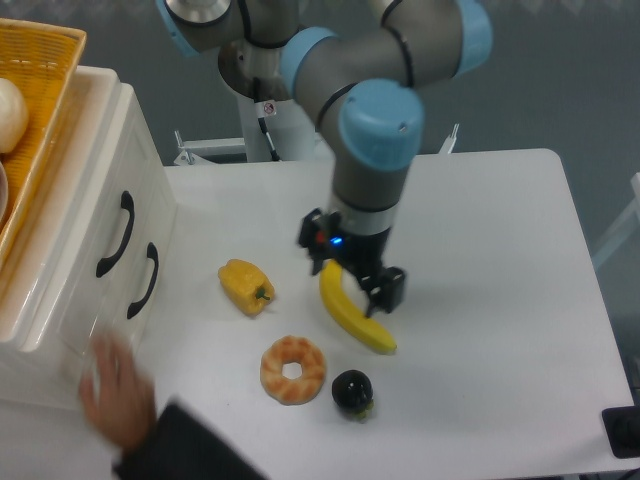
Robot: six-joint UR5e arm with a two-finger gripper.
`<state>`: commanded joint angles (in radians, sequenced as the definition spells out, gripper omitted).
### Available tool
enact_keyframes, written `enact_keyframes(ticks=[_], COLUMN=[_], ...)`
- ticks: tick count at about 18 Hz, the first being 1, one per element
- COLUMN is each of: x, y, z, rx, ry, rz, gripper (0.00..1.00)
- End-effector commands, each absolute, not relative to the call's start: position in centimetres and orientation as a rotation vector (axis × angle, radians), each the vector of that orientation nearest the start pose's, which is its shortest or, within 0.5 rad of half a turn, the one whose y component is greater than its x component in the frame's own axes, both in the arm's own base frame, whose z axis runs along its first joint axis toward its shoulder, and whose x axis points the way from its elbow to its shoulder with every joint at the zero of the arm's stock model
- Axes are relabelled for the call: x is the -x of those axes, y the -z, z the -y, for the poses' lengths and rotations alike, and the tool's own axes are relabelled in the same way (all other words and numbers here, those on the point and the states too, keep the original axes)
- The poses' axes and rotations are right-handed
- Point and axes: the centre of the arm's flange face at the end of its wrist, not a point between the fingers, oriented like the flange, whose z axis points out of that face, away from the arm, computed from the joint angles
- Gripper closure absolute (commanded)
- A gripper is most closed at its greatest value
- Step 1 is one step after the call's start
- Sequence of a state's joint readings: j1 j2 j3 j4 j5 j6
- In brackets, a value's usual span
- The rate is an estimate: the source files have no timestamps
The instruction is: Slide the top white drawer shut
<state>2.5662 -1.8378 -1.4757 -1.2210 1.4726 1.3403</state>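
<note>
Glossy white plastic top white drawer (85, 215), woven orange wicker basket (35, 90), matt white table (480, 250)

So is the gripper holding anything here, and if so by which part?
Nothing is held. The gripper hangs over the top end of the banana, its jaws apart with nothing between them.

White table (480, 200): banana (356, 318), doughnut (293, 369).

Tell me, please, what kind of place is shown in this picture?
Probably a robotics lab set up as a play kitchen. A robot arm's gripper hangs over a white table with toy food, such as a banana and a doughnut, beside a white drawer unit.
</note>
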Motion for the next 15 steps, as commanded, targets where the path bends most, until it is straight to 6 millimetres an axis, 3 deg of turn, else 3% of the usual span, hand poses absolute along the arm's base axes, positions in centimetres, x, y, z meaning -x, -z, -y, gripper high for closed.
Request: enact_keyframes(ticks=[6, 9, 15], x=[48.4, 49.4, 49.9], y=[-43.5, -44.0, -43.9], z=[-38.8, -36.8, -35.1], rx=[2.906, 2.895, 2.896], ry=[-0.238, -0.257, -0.244], rz=[-0.744, -0.815, -0.823], gripper=[0.0, 0.0, 0.0])
